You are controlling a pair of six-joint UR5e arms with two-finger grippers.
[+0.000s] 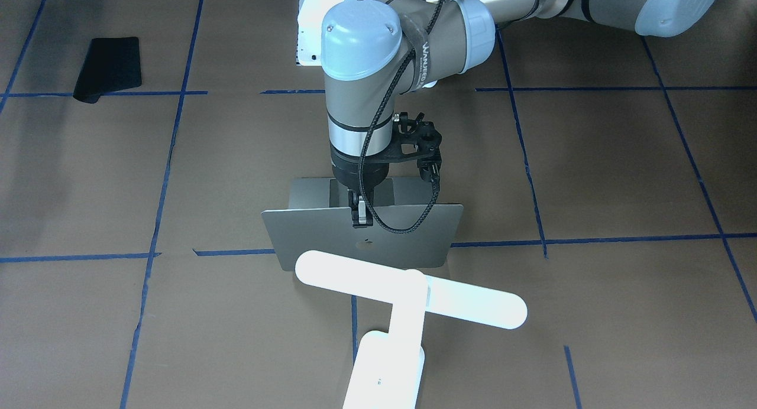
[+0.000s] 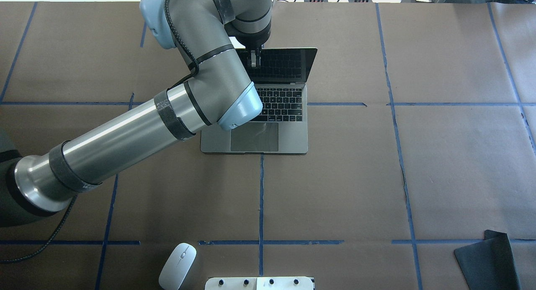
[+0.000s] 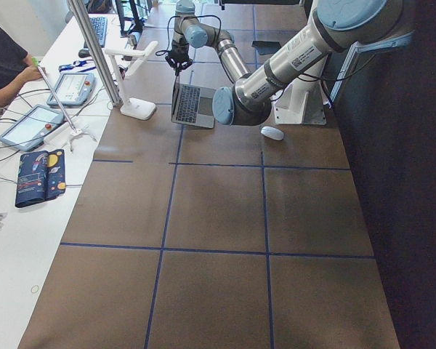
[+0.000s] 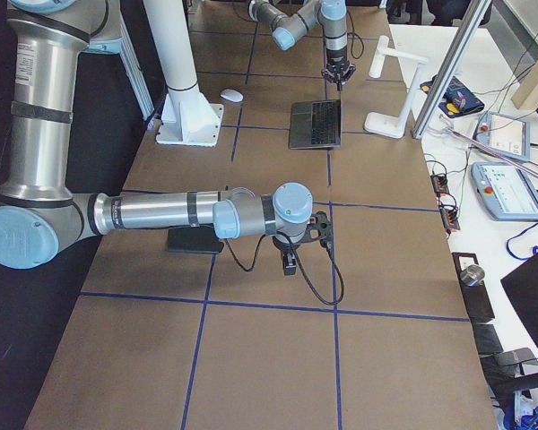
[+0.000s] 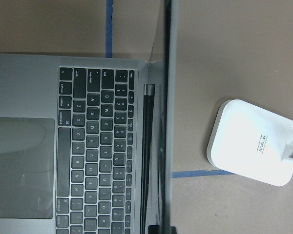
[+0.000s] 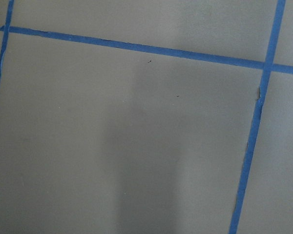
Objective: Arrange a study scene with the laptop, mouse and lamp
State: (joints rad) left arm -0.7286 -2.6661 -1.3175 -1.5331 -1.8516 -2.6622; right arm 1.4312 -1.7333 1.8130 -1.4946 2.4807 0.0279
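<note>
Laptop [image 2: 293, 135] open, middle of surface [image 2: 335, 177]. Left: mouse [image 2: 178, 265] near robot's base, well apart. Centre: left hand [image 2: 254, 60] clamped on lid's top edge; lamp [image 1: 408, 292] just behind lid. Right: right hand [image 4: 290, 265], cannot tell whether apart or together.

Front view: the lamp [image 1: 408, 292] base runs off the bottom edge, and its bar covers the lower strip of the laptop [image 1: 319, 237] lid. The keyboard is hidden behind that lid. On the left gripper [image 1: 360, 220], only the finger on the lid's back shows; the other is behind the lid. Overhead: the left arm [image 2: 125, 135] blocks the laptop's left keys and one screen corner, and the mouse pad [image 2: 485, 256] is clipped by the bottom edge. Left wrist cam sees the lid edge-on, so the screen face can't be seen; the lamp neck is cut at the right border. The mouse [image 3: 272, 133] is a small white blob from the left side. The right gripper [image 4: 290, 262] shows only in a side view, and the right arm [image 4: 161, 215] hides part of the pad.
</note>
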